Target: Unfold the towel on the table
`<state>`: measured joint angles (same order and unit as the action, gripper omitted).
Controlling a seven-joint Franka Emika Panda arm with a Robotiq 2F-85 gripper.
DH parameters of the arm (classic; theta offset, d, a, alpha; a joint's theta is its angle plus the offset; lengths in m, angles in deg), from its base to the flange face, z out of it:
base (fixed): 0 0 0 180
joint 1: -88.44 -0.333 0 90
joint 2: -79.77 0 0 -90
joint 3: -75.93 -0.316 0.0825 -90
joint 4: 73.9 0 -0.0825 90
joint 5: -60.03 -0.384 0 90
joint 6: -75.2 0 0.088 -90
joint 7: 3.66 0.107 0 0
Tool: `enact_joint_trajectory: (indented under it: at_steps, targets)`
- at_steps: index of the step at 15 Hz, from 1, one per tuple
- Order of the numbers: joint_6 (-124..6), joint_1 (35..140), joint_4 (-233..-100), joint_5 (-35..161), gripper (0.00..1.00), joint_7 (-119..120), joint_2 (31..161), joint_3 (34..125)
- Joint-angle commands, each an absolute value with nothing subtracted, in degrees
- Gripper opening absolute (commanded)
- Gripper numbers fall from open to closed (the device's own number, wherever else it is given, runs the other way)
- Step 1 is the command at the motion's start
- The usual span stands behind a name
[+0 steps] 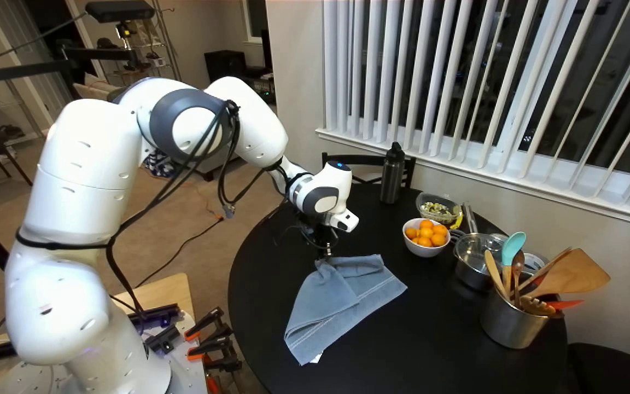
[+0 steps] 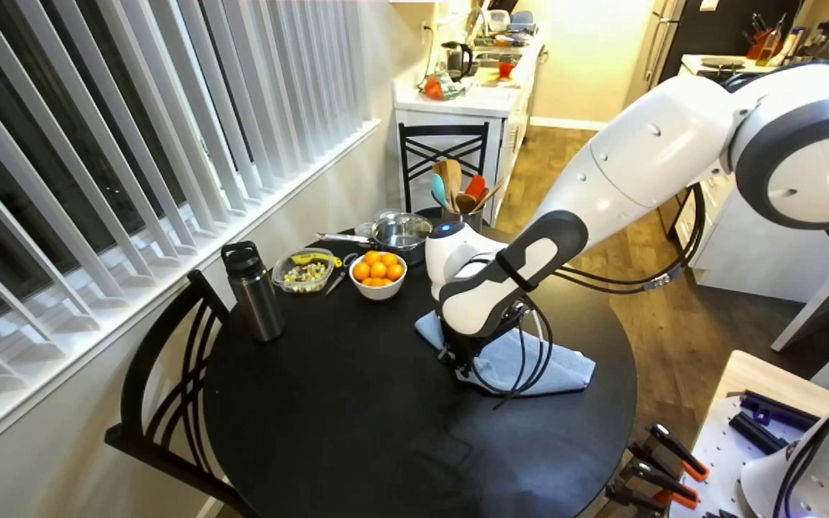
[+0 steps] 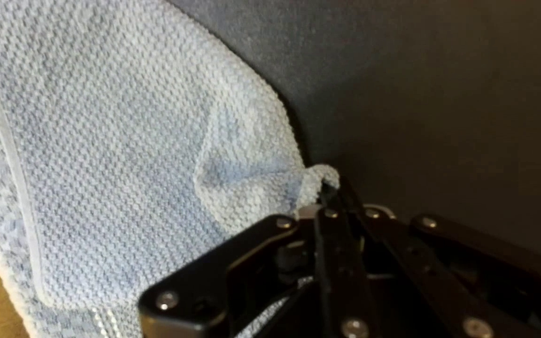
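Grips a small bunched bit of the towel [image 3: 125,141] in the clenched fingers [image 3: 331,199] of the gripper [image 3: 338,188], close above the black table [image 3: 463,94]. Has the rest of the towel lying on the table, left of the fingers in the wrist view, partly doubled over itself with a pale seam [image 3: 5,129] along the upper layer. Shows, in an exterior view, a small white tag [image 1: 316,358] at a towel corner well away from the fingers. Reaches down to the fingers with a jointed white arm [image 1: 82,169]. Well apart from the fingers, on the same table: a white bowl [image 1: 421,251] of oranges [image 1: 427,232], a tall bottle [image 1: 392,178], a metal pot [image 1: 471,271] and a metal container [image 1: 512,328] of kitchen utensils [image 1: 572,273].
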<state>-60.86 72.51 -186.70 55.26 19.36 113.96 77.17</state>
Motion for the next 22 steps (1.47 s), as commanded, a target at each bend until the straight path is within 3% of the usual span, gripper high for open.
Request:
enact_joint_trajectory:
  at_steps: [1, 7, 22]
  targets:
    - [-56.62, 74.92, -187.02, 55.73, 0.01, 13.58, 112.32, 73.95]
    - [-54.86, 76.45, -186.18, 54.8, 0.01, 3.98, 110.77, 69.16]
    - [-56.26, 73.99, -184.63, 56.87, 0.01, 5.6, 114.01, 68.9]
